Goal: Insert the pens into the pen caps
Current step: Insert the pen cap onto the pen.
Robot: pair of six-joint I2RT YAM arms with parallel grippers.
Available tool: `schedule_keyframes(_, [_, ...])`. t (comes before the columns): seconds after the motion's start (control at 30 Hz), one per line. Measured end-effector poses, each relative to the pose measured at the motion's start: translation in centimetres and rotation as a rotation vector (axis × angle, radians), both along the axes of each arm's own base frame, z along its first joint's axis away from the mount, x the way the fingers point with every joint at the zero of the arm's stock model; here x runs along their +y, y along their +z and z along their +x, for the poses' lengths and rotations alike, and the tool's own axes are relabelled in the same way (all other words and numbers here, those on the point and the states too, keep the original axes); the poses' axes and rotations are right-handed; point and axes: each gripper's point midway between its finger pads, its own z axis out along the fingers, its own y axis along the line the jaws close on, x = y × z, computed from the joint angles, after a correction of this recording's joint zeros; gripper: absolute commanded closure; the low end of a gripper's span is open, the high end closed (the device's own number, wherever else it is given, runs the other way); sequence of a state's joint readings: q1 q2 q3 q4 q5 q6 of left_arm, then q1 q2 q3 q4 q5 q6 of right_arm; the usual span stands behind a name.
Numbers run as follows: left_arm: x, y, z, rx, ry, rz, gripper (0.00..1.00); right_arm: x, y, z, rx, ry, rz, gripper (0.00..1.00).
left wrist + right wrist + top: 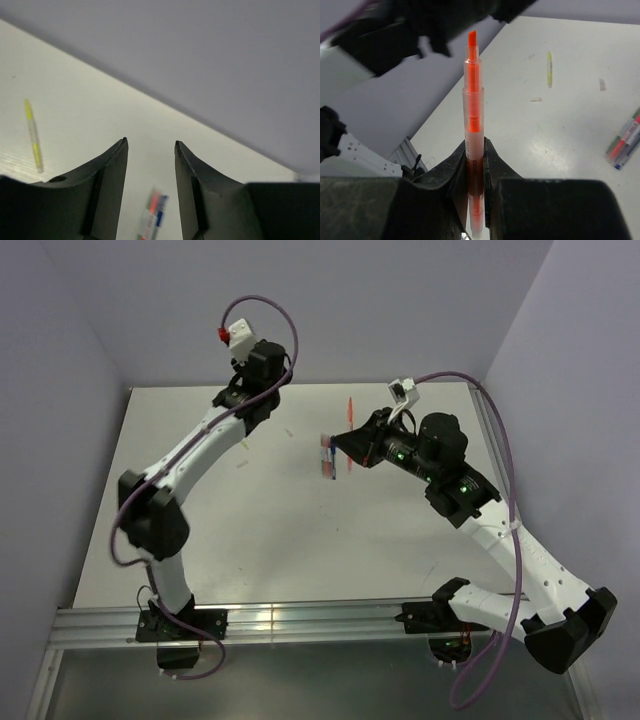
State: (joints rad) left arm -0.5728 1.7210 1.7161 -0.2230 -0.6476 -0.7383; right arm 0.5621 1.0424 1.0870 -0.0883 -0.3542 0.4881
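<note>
Fingers, right: right gripper [475,146] pinched on orange pen [472,90], gripping the lower barrel; bare tip sticks out past the fingertips.
Fingers, left: left gripper [150,145] spread with a clear gap, nothing between the fingers, raised near the back of the table [300,540].
Orange pen: off the table; from the top view it sits just right of the pen bundle [326,455].
Pen bundle: lying flat mid-table; red, blue and green visible.
Yellow pen [33,135]: alone on the table, well apart from the bundle.
Caps: cannot tell; only small pale bits visible [536,99].
</note>
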Motion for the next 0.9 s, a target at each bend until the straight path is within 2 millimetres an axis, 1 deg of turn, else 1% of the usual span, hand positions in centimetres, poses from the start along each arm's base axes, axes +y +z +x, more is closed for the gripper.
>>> schedule_keyframes(0.1, [0.0, -8.0, 4.8, 0.168, 0.080, 0.106, 0.52, -1.0, -0.7, -0.3, 0.019, -0.041, -0.015, 1.00])
schedule_keyframes(0.17, [0.0, -12.4, 6.8, 0.252, 0.110, 0.151, 0.52, -1.8, -1.4, -0.7, 0.039, -0.068, -0.031, 1.00])
schedule_keyframes(0.23, [-0.1, -16.2, 7.8, 0.318, 0.119, 0.182, 0.52, -2.3, -1.8, -1.2, 0.051, -0.082, -0.041, 1.00])
schedule_keyframes(0.27, [0.0, -17.8, 8.0, 0.349, 0.120, 0.197, 0.52, -2.5, -2.0, -1.4, 0.057, -0.086, -0.046, 1.00])
schedule_keyframes(0.33, [0.4, -20.3, 8.1, 0.396, 0.130, 0.208, 0.54, -3.1, -2.2, -1.8, 0.058, -0.099, -0.057, 1.00])
schedule_keyframes(0.4, [0.7, -21.7, 8.3, 0.427, 0.139, 0.209, 0.54, -3.6, -2.3, -2.2, 0.055, -0.110, -0.065, 1.00])
schedule_keyframes(0.53, [1.2, -23.7, 9.8, 0.443, 0.153, 0.181, 0.52, -4.2, -2.5, -2.8, 0.048, -0.118, -0.071, 1.00])
schedule_keyframes(0.6, [1.5, -24.9, 10.2, 0.459, 0.146, 0.176, 0.51, -4.4, -2.9, -3.0, 0.052, -0.119, -0.077, 1.00])
schedule_keyframes(0.67, [1.7, -26.1, 10.5, 0.475, 0.142, 0.173, 0.53, -4.5, -3.4, -3.0, 0.059, -0.121, -0.088, 1.00])
schedule_keyframes(0.7, [1.7, -26.9, 10.8, 0.485, 0.138, 0.171, 0.54, -4.5, -3.6, -3.0, 0.062, -0.122, -0.095, 1.00])
schedule_keyframes(0.77, [1.3, -27.8, 11.2, 0.492, 0.124, 0.163, 0.54, -4.6, -3.9, -3.1, 0.068, -0.123, -0.104, 1.00])
schedule_keyframes(0.83, [0.9, -28.8, 11.1, 0.511, 0.105, 0.162, 0.54, -4.6, -3.9, -3.1, 0.067, -0.122, -0.107, 1.00])
schedule_keyframes(0.9, [0.4, -29.4, 11.0, 0.520, 0.087, 0.158, 0.53, -4.6, -3.9, -3.1, 0.067, -0.122, -0.107, 1.00])
